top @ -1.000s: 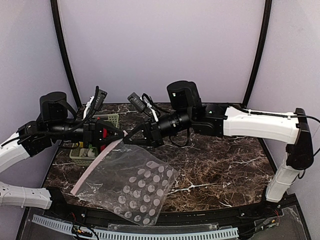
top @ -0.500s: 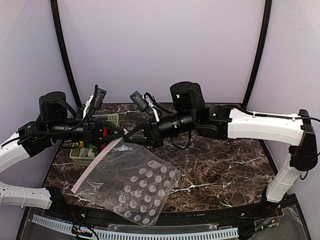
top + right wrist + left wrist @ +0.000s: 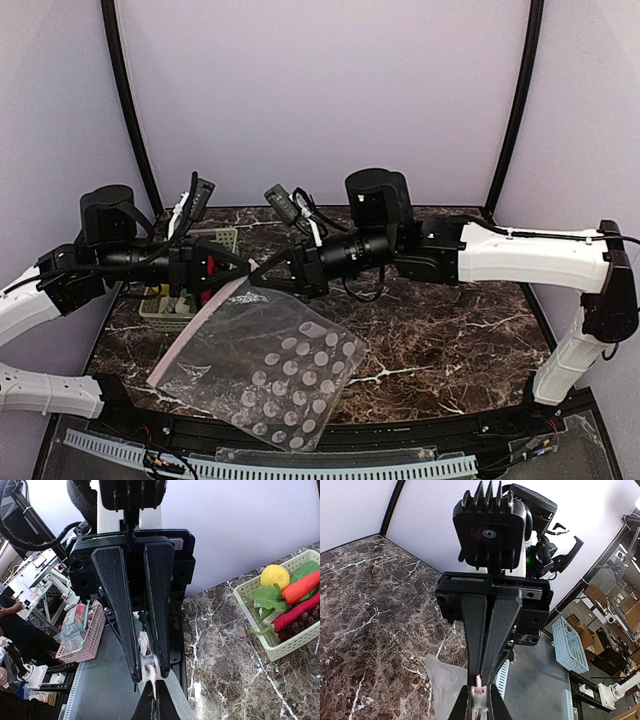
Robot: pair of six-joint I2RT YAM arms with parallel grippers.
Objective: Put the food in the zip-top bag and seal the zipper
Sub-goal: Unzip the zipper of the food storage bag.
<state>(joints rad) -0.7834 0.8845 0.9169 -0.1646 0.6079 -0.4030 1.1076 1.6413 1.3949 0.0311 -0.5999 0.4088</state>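
Two robot arms meet over a dark marble worktop point(image 3: 450, 330). The left hand point(image 3: 232, 278) and right hand point(image 3: 262, 280) face each other, fingertips nearly touching, each clamped tight on the top corner of the zip-top bag point(image 3: 275, 375). They appear to grip the end of the pinkish zipper point(image 3: 195, 330), though the pinch is largely hidden. The clear, white-dotted bag slopes down from them onto the worktop. The food sits in a pale green basket point(image 3: 280, 650) behind the left hand: a lemon point(image 3: 275, 576), a red chili point(image 3: 300, 608) and green leaves point(image 3: 267, 597).
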